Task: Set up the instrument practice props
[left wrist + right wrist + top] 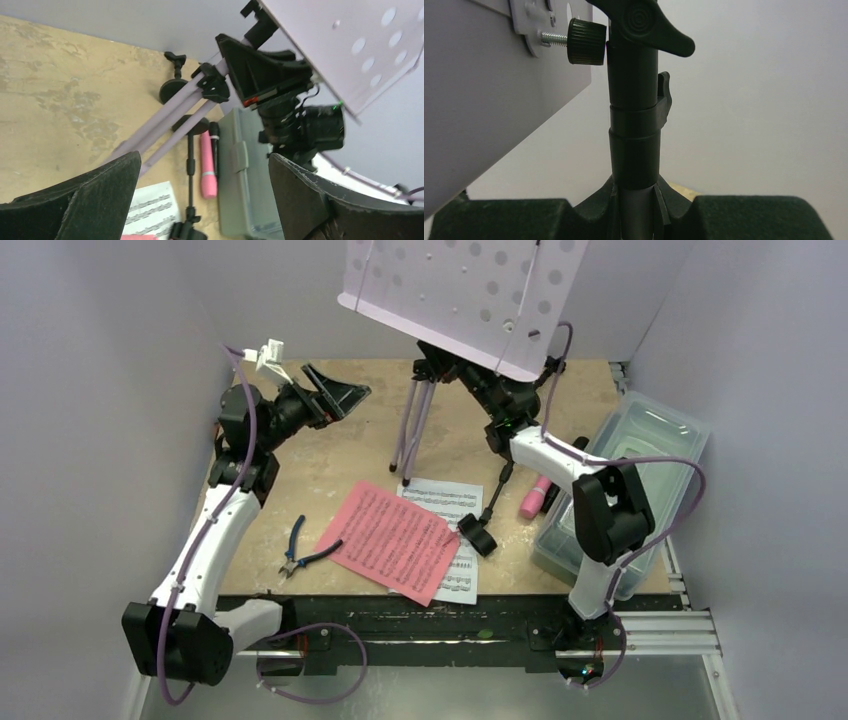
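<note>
At the back of the desk (330,465) the lavender music stand (460,290) is held up with its legs folded together, the right hand (636,205) pinching its black post (634,125), while the wide-open, empty left hand (338,392) hangs to its left, free to reach the pink music page (390,538) lying flat in front.

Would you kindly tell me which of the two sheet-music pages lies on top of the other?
The pink page is on top. It lies at an angle across the white page, of which only the far part and a near corner show.
</note>
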You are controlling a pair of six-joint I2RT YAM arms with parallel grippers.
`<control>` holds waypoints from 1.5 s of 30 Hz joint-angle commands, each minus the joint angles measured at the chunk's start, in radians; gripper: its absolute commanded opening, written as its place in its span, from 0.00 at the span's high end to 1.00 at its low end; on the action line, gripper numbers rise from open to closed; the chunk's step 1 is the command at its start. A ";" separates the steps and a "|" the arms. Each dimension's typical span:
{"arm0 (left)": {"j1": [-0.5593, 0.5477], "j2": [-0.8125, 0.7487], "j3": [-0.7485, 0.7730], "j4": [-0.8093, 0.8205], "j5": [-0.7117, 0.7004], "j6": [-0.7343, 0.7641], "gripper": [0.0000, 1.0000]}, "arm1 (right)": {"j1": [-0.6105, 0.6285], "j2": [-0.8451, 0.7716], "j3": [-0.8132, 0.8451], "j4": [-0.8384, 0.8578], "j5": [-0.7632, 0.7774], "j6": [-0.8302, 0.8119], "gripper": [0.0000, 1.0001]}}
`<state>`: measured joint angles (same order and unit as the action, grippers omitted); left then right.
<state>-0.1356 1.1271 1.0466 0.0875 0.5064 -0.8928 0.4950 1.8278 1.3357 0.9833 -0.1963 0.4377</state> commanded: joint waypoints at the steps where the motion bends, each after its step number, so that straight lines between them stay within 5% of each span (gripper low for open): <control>1: -0.029 0.031 -0.025 0.035 0.112 0.225 0.01 | -0.035 -0.207 0.048 0.211 -0.176 0.117 1.00; 12: -0.262 0.159 0.074 0.146 0.158 0.365 0.10 | -0.037 -0.396 -0.031 0.272 -0.260 0.185 1.00; 29: -0.298 0.177 0.095 0.134 0.140 0.436 0.98 | -0.037 -0.424 -0.039 0.348 -0.268 0.267 1.00; 36: -0.299 0.084 -0.036 0.128 -0.044 0.580 1.00 | -0.063 -0.471 -0.061 0.385 -0.205 0.267 1.00; 45: -0.299 0.028 -0.132 0.070 -0.446 0.742 1.00 | -0.148 -0.513 -0.072 0.476 -0.137 0.296 1.00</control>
<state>-0.4717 1.1805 0.9642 0.2249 0.4347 -0.1818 0.4225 1.4963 1.1812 1.0771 -0.4744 0.7425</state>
